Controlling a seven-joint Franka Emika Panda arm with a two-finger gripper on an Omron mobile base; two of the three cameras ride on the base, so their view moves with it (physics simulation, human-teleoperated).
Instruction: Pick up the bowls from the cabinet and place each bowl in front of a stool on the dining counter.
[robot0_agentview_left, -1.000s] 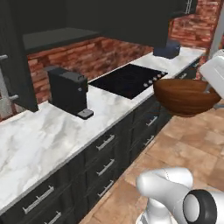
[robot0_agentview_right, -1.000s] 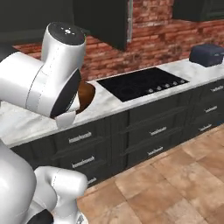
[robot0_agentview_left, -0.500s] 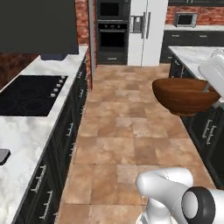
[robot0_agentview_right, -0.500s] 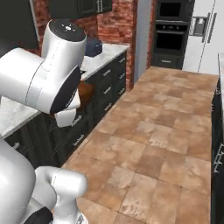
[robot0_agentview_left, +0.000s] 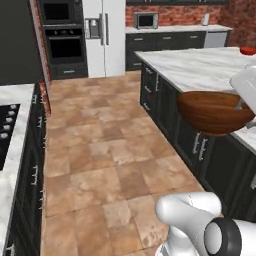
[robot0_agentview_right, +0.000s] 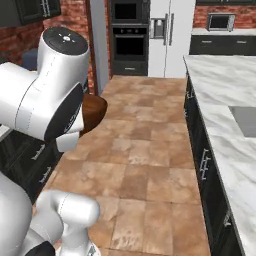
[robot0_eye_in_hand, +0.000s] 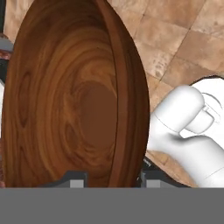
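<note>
Since a second ago the base has swung away from the brick-backed cooktop counter, so both base cameras now look down a long aisle of tan stone floor tiles; the wooden bowl sits in the same place relative to the arm.

Wide open floor runs between two rows of black drawer units with silver handles. On the right of the left base view stands the dining counter, a large slab of white marble with grey veins; its near edge passes just behind the bowl. The right base view shows an inset steel sink in that slab. At the far end of the aisle are a white refrigerator, a black wall oven and a microwave against red brick. No writing can be read anywhere.

A small glossy red bowl rests far back on the marble.

The dark brown wooden bowl, round with clear ringed grain, hangs in the air at counter-edge height over the drawer fronts, not touching the slab. In the hand view the gripper is clamped on the bowl's rim, one dark fingertip on each side of the wall.
</note>
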